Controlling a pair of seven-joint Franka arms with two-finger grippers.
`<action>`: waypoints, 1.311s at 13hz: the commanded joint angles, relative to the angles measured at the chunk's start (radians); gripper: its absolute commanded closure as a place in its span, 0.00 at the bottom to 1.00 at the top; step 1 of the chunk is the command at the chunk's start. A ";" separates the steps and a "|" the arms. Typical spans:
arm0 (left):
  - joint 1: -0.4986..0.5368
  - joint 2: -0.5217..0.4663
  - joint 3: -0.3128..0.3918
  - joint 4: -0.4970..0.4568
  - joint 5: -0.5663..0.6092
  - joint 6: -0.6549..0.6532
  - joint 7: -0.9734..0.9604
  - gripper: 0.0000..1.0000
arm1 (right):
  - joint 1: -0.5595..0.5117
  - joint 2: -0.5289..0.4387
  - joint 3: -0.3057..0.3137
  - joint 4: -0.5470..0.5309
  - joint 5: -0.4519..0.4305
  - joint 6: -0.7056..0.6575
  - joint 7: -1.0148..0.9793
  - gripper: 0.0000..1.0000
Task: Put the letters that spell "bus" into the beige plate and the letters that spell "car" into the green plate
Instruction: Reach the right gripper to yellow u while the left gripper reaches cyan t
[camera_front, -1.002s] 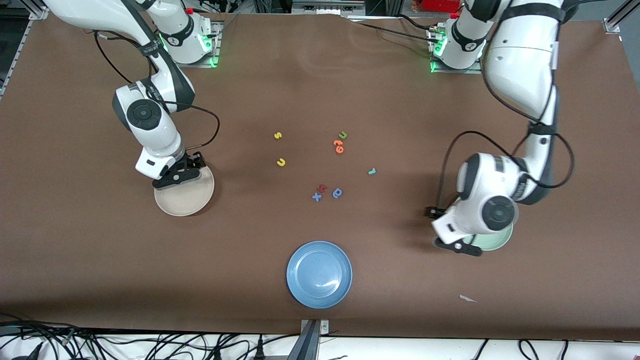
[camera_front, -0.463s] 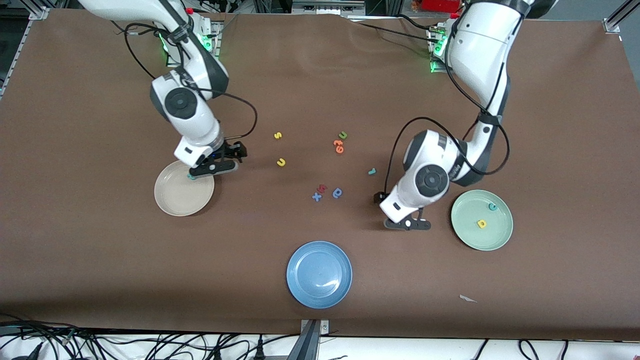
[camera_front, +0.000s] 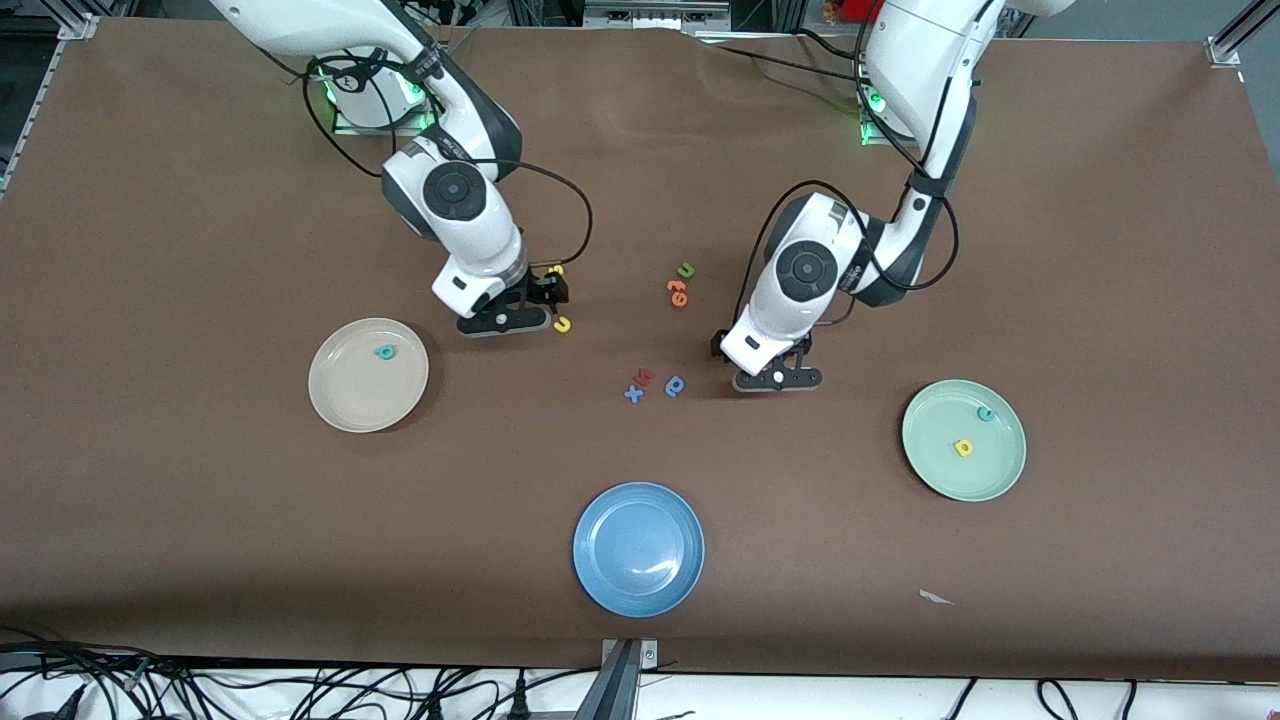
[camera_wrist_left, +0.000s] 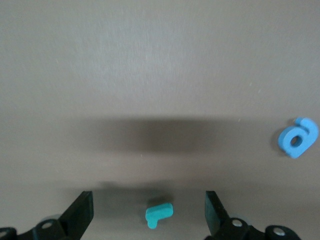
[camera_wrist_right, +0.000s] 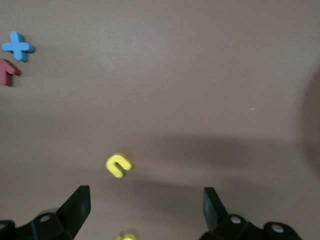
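Observation:
The beige plate (camera_front: 360, 398) holds a teal b (camera_front: 384, 351). On the green plate (camera_front: 938, 462) lie a teal c (camera_front: 986, 413) and a yellow a (camera_front: 963, 448). My right gripper (camera_front: 503, 322) (camera_wrist_right: 145, 207) hangs open just beside the yellow u (camera_front: 562, 324) (camera_wrist_right: 118, 165). The yellow s (camera_front: 556, 270) (camera_wrist_right: 126, 237) peeks out past that wrist. My left gripper (camera_front: 778, 380) (camera_wrist_left: 148, 209) is open over the teal r (camera_wrist_left: 159, 214), which lies between the fingers, untouched. The left arm hides the r in the front view.
A blue plate (camera_front: 638, 548) sits nearest the front camera. Orange letters (camera_front: 678, 292) and a green u (camera_front: 686, 270) lie mid-table. A blue x (camera_front: 633, 394), a red letter (camera_front: 645, 376) and a blue round letter (camera_front: 675, 385) (camera_wrist_left: 298, 138) lie beside the left gripper. A white scrap (camera_front: 935, 597) lies near the front edge.
Both arms swung from their plates toward the middle of the table. The right gripper went from the beige plate to the yellow u, the left from the green plate to the teal r.

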 joint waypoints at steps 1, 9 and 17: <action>-0.025 -0.045 0.014 -0.065 -0.016 0.028 -0.032 0.09 | 0.026 0.070 -0.007 0.047 -0.096 0.026 0.103 0.00; -0.045 -0.036 0.012 -0.070 -0.016 0.028 -0.067 0.30 | 0.066 0.173 -0.010 0.047 -0.363 0.088 0.369 0.00; -0.046 -0.014 0.012 -0.059 -0.018 0.028 -0.070 0.59 | 0.068 0.198 -0.010 0.058 -0.368 0.118 0.377 0.08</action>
